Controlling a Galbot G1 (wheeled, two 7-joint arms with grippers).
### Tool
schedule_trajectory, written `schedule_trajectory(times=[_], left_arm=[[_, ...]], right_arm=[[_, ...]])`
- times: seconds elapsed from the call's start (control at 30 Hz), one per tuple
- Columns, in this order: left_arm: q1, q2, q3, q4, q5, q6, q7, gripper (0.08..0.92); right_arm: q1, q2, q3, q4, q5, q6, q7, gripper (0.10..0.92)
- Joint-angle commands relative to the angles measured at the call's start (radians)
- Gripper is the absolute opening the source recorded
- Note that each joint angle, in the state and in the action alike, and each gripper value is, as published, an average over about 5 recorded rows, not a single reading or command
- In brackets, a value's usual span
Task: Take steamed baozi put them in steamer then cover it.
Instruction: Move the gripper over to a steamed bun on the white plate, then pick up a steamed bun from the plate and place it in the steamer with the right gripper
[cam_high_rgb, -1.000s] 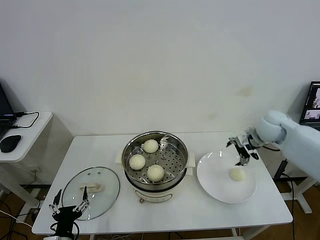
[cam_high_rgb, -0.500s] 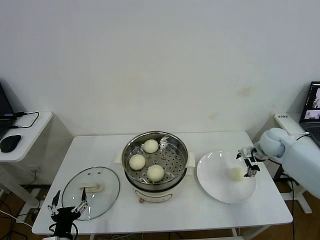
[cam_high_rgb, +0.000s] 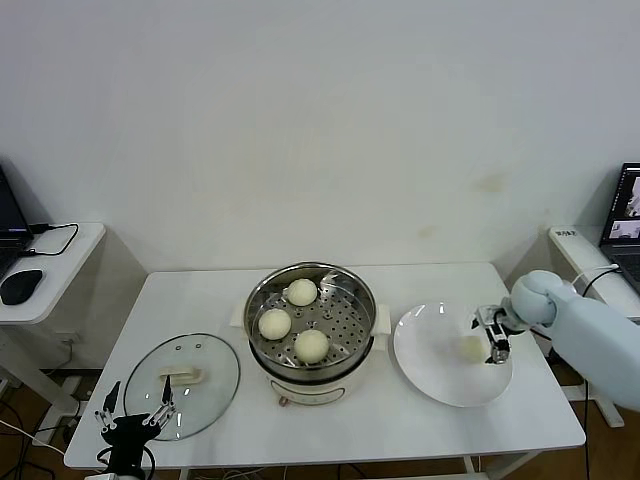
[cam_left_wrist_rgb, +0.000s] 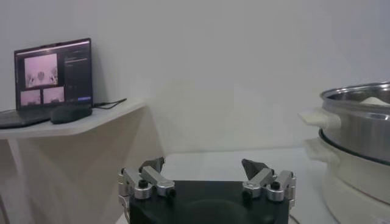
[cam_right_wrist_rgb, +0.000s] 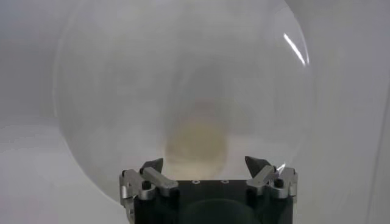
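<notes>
The steel steamer (cam_high_rgb: 262, 300) stands on its cream pot base at the table's middle and holds three baozi (cam_high_rgb: 302, 292) (cam_high_rgb: 275, 323) (cam_high_rgb: 311, 345). The fourth baozi (cam_high_rgb: 471, 348) lies on the white plate (cam_high_rgb: 430, 365) to its right. My right gripper (cam_high_rgb: 490, 338) is open, low over the plate's right side and right beside this baozi. In the right wrist view the baozi (cam_right_wrist_rgb: 196, 143) sits just ahead, between the spread fingertips (cam_right_wrist_rgb: 152, 165). The glass cover (cam_high_rgb: 205, 390) with its cream handle (cam_high_rgb: 180, 377) lies flat at the front left. My left gripper (cam_high_rgb: 133, 420) is open, parked above the table's front left edge.
A side desk (cam_high_rgb: 55, 275) with a mouse (cam_high_rgb: 20, 286) and cables stands to the left. The left wrist view shows the steamer (cam_left_wrist_rgb: 359, 119) to one side and a laptop (cam_left_wrist_rgb: 52, 76) on that desk. A monitor (cam_high_rgb: 625, 205) stands at the far right.
My right gripper has moved down and to the right, from above the plate's far edge to low beside the baozi on the plate. The left arm stays parked.
</notes>
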Motion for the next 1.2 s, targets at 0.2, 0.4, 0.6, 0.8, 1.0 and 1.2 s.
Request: schedule_trajectory(times=[0.2, 0.4, 0.6, 0.8, 1.0, 1.2], left_arm=[[0.001, -0.005, 0.002, 0.0, 0.001, -0.001, 0.0, 0.823], [0.004, -0.006, -0.001, -0.003, 0.001, -0.001, -0.001, 0.823], [0.002, -0.006, -0.001, -0.006, 0.001, -0.001, -0.001, 0.823], [0.001, -0.005, 0.0, -0.012, 0.0, 0.0, -0.001, 0.823], [-0.012, -0.007, 0.01, -0.022, 0.001, 0.011, 0.0, 0.823], [-0.018, -0.004, 0.013, -0.034, 0.0, 0.018, 0.002, 0.823]], right_arm=[[-0.027, 0.017, 0.018, -0.017, -0.014, -0.011, -0.003, 0.737], [-0.022, 0.013, 0.022, -0.013, -0.011, -0.008, -0.009, 0.645], [0.017, -0.008, 0.009, 0.013, 0.015, -0.008, -0.017, 0.589], [0.148, -0.07, -0.093, 0.095, 0.11, -0.042, -0.034, 0.558], [0.4, -0.1, -0.237, 0.182, 0.262, -0.104, -0.038, 0.56], [0.692, -0.041, -0.444, 0.257, 0.449, -0.194, -0.008, 0.568]])
